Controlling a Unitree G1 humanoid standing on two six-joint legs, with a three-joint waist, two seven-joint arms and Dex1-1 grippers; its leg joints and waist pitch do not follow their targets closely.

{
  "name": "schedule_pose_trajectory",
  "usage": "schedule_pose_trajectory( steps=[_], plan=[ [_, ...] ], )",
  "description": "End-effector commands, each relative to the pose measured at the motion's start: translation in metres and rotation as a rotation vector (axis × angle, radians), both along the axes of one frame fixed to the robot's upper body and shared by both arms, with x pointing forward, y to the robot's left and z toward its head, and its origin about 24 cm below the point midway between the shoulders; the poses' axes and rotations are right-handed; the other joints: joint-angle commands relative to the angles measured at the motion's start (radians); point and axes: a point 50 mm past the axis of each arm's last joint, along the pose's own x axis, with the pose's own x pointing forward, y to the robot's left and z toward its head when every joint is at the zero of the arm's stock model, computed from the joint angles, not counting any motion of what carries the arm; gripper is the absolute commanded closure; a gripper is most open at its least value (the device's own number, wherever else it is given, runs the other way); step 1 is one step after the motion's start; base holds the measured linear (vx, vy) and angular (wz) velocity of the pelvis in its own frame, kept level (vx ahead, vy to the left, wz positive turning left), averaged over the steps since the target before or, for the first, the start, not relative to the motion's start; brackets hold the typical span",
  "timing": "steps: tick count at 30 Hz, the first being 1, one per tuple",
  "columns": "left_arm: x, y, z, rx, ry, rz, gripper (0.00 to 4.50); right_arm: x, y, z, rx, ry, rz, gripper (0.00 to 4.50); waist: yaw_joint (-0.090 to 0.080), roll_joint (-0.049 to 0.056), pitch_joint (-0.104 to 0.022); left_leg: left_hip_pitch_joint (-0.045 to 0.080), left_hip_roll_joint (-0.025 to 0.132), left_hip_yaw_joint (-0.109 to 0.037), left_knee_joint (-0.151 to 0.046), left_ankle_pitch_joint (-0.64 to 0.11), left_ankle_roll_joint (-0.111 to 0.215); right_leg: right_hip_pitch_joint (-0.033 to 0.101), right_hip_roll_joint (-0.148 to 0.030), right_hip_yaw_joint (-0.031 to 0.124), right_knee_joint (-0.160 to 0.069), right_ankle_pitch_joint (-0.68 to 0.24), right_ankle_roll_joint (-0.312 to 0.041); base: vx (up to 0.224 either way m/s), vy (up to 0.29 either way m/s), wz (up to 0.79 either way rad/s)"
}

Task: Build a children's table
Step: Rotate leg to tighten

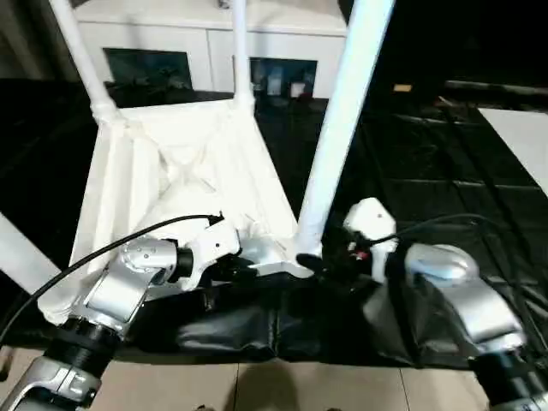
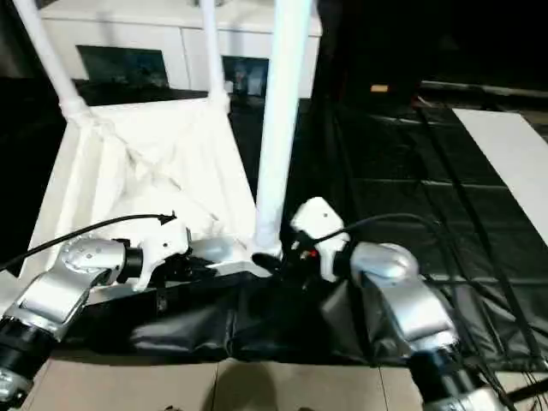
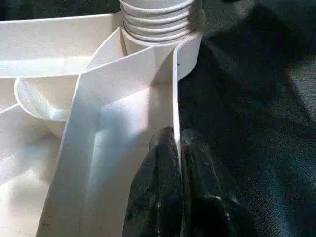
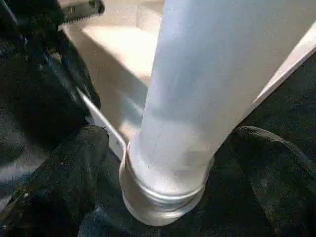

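A table (image 1: 445,163) covered in wrinkled black sheeting is seen across the scene. A white cabinet (image 1: 205,38) with dark glass doors is set behind it. A flat white sheet (image 2: 514,163) is laid on the black cover at the right. A pale tiled floor (image 1: 325,390) is shown along the near edge.

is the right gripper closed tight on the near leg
No: the right gripper stands wide open, a finger on each side of the leg.
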Motion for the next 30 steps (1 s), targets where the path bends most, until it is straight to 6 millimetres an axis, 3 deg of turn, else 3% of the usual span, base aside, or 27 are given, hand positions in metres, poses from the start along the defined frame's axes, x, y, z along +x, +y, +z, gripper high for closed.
schedule_pose_trajectory(
  steps=[1,5,6,9,15,22,30],
  plan=[
    [-0.003,-0.007,-0.001,-0.024,0.014,-0.045,4.41,0.002,0.001,0.001,-0.021,-0.009,0.042,0.0,0.0,-0.002,-0.058,-0.003,0.051,-0.014,-0.084,-0.057,0.065,0.055,-0.067,0.046,-0.056,-0.017,-0.271,0.0,0.0,0.0],
    [-0.004,-0.007,0.0,-0.019,0.017,-0.064,4.41,0.006,0.005,-0.002,-0.018,0.0,0.072,0.0,0.0,-0.006,-0.057,-0.003,0.052,-0.012,-0.084,-0.066,0.072,0.054,-0.069,0.046,-0.059,-0.046,-0.272,0.0,0.0,0.0],
    [-0.004,-0.006,0.0,-0.012,0.018,-0.067,4.5,0.009,0.006,-0.004,-0.034,-0.005,0.077,0.29,0.0,-0.005,-0.056,-0.002,0.052,-0.012,-0.085,-0.071,0.069,0.053,-0.07,0.046,-0.06,-0.063,-0.272,0.0,0.0,0.0],
    [-0.004,-0.005,0.0,-0.009,0.019,-0.068,4.5,0.01,0.006,-0.004,-0.041,-0.007,0.077,0.42,0.0,-0.005,-0.057,-0.001,0.052,-0.012,-0.084,-0.057,0.066,0.053,-0.067,0.046,-0.057,-0.05,-0.271,0.0,0.0,0.0],
    [-0.005,-0.003,0.0,0.003,0.023,-0.07,4.5,0.013,0.004,-0.007,-0.06,0.001,0.101,1.15,0.001,-0.006,-0.058,-0.002,0.051,-0.011,-0.082,-0.042,0.081,0.055,-0.068,0.046,-0.055,-0.025,-0.278,0.0,0.0,0.0],
    [-0.003,-0.002,0.0,0.007,0.026,-0.07,4.5,0.013,0.001,-0.01,-0.092,0.008,0.137,1.62,0.0,-0.005,-0.058,-0.002,0.052,-0.012,-0.082,-0.049,0.083,0.055,-0.068,0.045,-0.056,-0.037,-0.28,0.0,0.0,0.0],
    [-0.003,0.0,0.0,0.012,0.029,-0.072,4.5,0.015,0.003,-0.011,-0.063,0.01,0.135,1.74,0.0,-0.005,-0.059,-0.001,0.052,-0.012,-0.082,-0.045,0.087,0.054,-0.067,0.044,-0.054,-0.029,-0.286,0.0,0.0,0.0]
  ],
)
